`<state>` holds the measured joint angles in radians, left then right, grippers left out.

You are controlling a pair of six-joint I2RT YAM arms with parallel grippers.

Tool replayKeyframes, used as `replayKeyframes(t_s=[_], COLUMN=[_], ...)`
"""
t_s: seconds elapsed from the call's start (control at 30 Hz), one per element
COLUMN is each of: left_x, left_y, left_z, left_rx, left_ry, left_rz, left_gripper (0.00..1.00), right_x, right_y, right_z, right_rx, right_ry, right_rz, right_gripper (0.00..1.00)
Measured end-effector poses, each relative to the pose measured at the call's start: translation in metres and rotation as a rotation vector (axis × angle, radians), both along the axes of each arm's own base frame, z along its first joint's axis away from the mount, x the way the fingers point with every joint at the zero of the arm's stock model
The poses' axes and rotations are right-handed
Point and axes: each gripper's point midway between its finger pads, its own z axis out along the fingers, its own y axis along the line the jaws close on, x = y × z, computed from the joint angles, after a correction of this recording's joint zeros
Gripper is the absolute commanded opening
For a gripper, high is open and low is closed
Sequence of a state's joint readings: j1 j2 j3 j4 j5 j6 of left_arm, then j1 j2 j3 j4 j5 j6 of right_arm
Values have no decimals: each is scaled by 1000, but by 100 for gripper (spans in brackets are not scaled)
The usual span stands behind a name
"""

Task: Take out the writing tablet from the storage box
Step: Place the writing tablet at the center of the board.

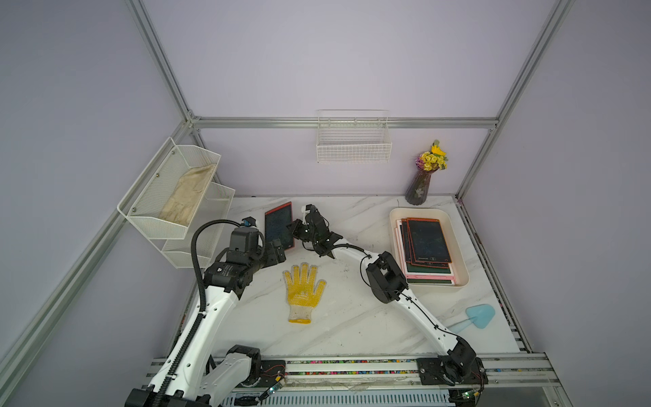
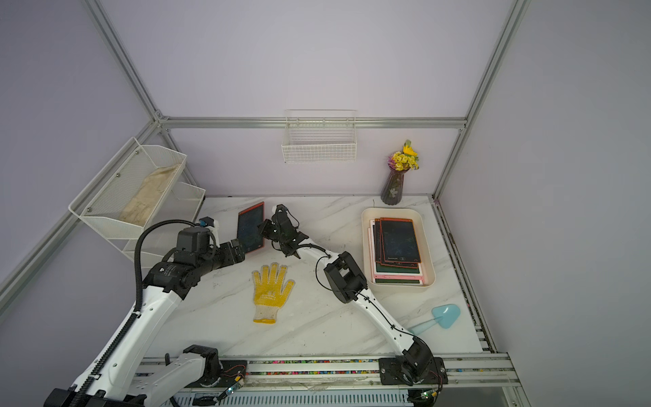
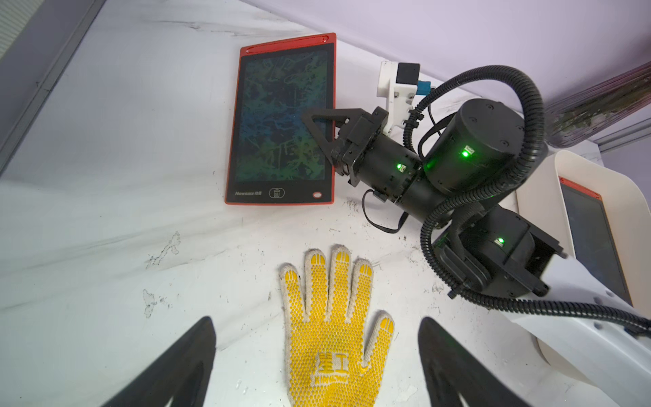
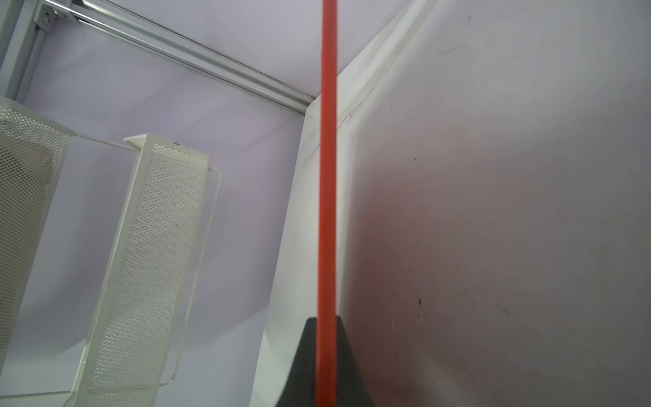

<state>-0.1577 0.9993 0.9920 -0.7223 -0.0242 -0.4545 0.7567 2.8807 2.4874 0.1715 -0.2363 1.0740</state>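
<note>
The tabletop (image 1: 352, 317) is smooth, marble-look white with grey veins, faintly glossy and scuffed with dark marks. The writing tablet (image 3: 274, 116) has a red plastic frame around a dark glossy screen. The storage box (image 1: 421, 213) is smooth cream plastic. The glove (image 3: 331, 317) is knitted cloth with yellow rubbery dots. The mesh shelf (image 4: 155, 246) is white-painted metal mesh, and the vase (image 1: 419, 188) is ribbed dark glass.

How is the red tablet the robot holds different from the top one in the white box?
The held writing tablet is outside the storage box, pinched by the right gripper; the top boxed tablet is untouched. The held one is alone; the boxed one lies on a stack. Both have red frames and dark screens.
</note>
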Motion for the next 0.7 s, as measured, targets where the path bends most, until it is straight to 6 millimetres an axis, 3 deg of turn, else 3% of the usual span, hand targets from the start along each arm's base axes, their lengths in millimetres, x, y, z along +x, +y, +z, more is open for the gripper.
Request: replayKeyframes(t_s=[0.17,0.7], left_x=[-4,-8], left_y=[-3,-6], left_z=[-9,0], left_rx=[-10,-28], left_ry=[24,-3], left_rz=[-12,-35], left_gripper=[89,89], right_x=[-2,0], right_y=[4,9], right_z=[-5,-23], right_rx=[53,173], right_ry=[33,130], right_rz=[8,-22], right_gripper=[0,0])
